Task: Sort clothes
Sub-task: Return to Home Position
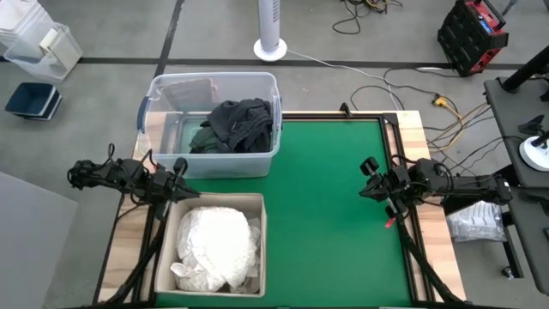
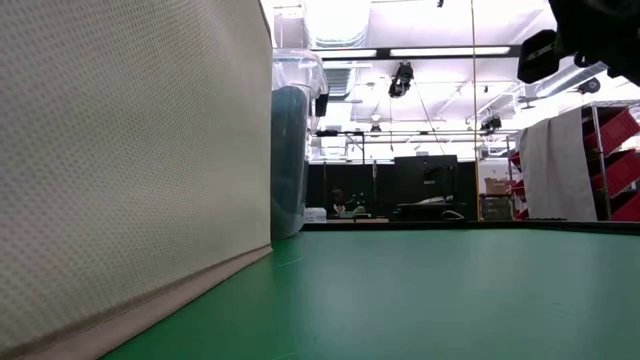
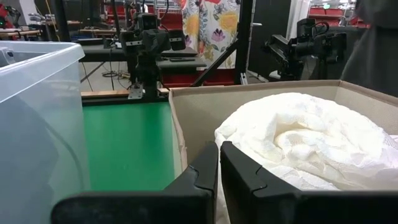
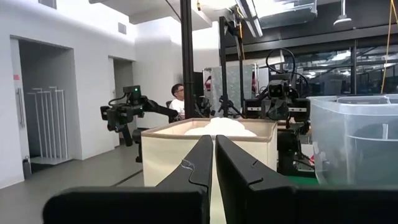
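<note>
Two piles, both binned. Dark clothes point(image 1: 236, 124) in the clear tub point(image 1: 214, 79) at 11 o'clock on the table point(image 1: 334, 215); white clothes point(image 1: 219, 245) heaped in the beige bin point(image 1: 257, 200) at 7 o'clock (heap peeking above the rim in the left wrist view). No garment visible on the table itself, so sorting judged finished, barring anything hidden under the piles.

Left gripper point(image 1: 180, 167) at 9 o'clock, over the gap between tub and bin, just above the bin's far edge. Fingers point(image 3: 202, 171) pressed nearly together, nothing between them. Right gripper point(image 1: 371, 180) at 3 o'clock, near the table's right edge, well apart from both containers. Likewise closed on nothing, per its own wrist view.

Low view: bin wall filling the 9 o'clock side, tub behind it, nothing else on the green.

Step in hand, by the look of it: parking both arms, not another pick. Next move, as a guess: pull each arm back toward its own side and fold it to rest. Left side needing more care: tub wall and bin rim both close, so up first, then back, to avoid nudging the bin or snagging the white heap. Right side free to retract straight, only bare green below. No reason to open either set of jaws on the way.
</note>
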